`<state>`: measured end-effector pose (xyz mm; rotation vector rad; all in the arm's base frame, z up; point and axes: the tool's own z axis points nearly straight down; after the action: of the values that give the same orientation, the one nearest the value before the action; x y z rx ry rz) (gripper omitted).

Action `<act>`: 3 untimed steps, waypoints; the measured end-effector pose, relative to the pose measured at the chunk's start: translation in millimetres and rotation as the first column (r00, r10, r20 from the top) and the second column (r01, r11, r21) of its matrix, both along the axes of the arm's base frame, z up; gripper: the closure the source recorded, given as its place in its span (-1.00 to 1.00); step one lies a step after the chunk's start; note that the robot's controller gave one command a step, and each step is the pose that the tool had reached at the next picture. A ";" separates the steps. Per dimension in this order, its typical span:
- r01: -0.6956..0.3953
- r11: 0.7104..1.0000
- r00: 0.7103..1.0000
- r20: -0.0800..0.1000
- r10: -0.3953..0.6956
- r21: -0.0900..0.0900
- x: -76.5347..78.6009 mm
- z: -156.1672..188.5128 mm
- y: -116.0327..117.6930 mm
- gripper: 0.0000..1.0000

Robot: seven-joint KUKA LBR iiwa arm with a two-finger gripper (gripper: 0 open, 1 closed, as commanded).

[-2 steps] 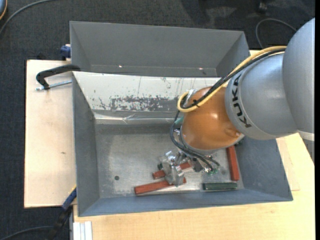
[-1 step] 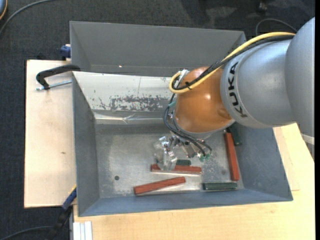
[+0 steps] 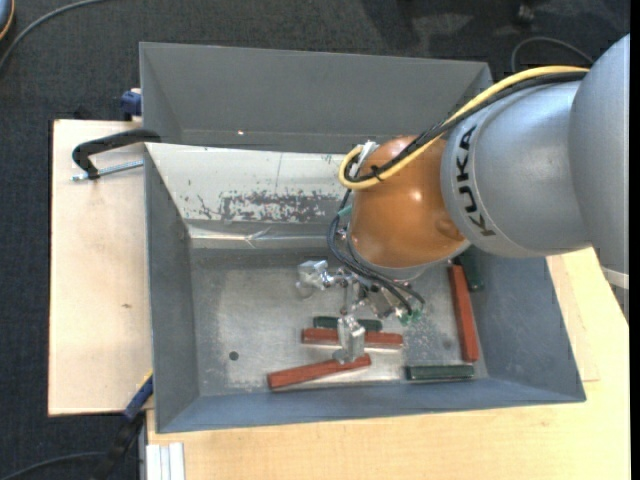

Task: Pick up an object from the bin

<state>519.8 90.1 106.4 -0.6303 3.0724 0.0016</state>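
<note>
Grey metal bin, dark carpet around | gripper low over short red bar at front-middle floor; grip state cannot tell | longer red bar just beside

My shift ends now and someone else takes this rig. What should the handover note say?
Gripper: low in the bin, front middle, over a short red-brown stick; whether it has a grasp cannot be told.
Things: a longer red-brown stick just in front, a third red-brown stick along the right wall, a dark bar front right, a dark green bar behind.
Done: nothing lifted yet.
Left: secure one thing, probably the short stick, and raise it clear.
</note>
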 end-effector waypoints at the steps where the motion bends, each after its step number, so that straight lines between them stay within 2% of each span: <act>1: -0.263 0.965 0.965 0.001 0.264 -0.003 40.2 -32.9 -46.2 -1.00; 2: -0.536 0.844 0.844 -0.004 0.536 -0.001 -21.9 -31.9 -26.1 -1.00; 3: -0.536 0.844 0.844 -0.002 0.536 -0.002 -21.2 -31.6 -26.5 1.00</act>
<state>498.6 63.6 74.7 -1.4634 2.7770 0.0007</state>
